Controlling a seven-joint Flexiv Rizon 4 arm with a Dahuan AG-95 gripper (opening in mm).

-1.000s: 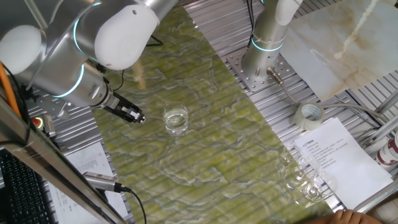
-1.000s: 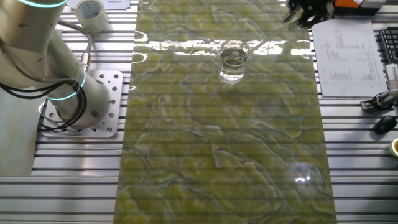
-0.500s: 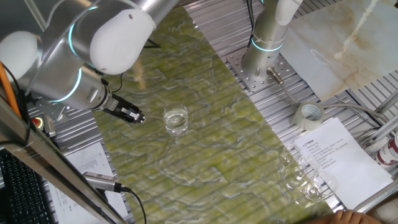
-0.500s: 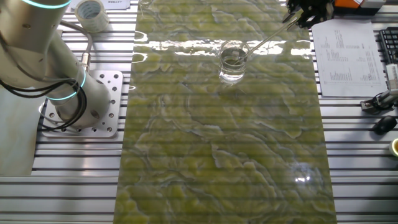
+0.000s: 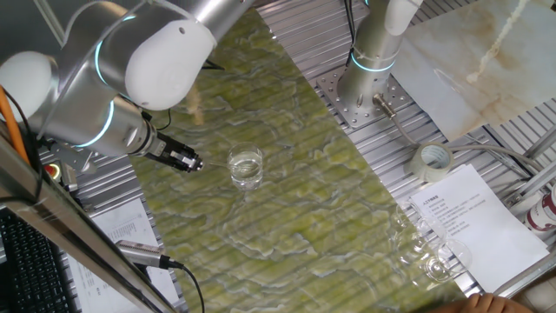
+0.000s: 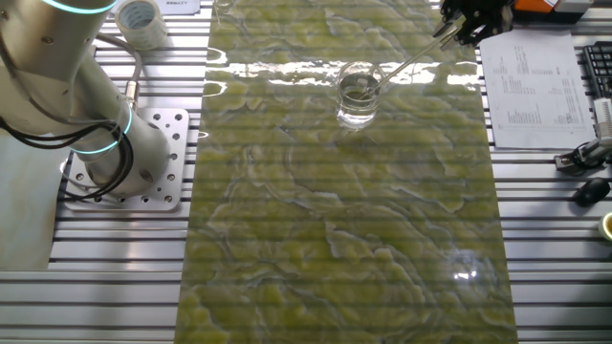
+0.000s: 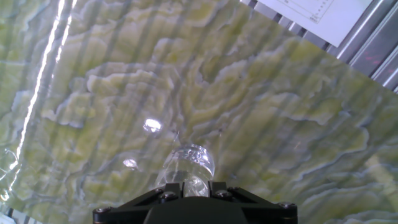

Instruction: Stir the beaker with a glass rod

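Stirring underway, rod in beaker

Gripper [image 6: 457,29] clamped on glass rod [image 6: 402,65], rod slanting down w/ tip inside beaker [image 6: 357,94] mid green tabletop [image 6: 344,239]. Vs 1 s ago: arm shifted slightly, beaker & rod barely moved, so prob. small stir strokes. Beaker well apart from tabletop edges; papers [image 6: 531,81] near gripper side, plenty of room elsewhere.

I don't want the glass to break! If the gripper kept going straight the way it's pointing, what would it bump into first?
Probably the beaker. The gripper holds the glass rod, which slants from it down into the beaker's mouth, so the beaker lies first along that line. Depth is hard to judge.
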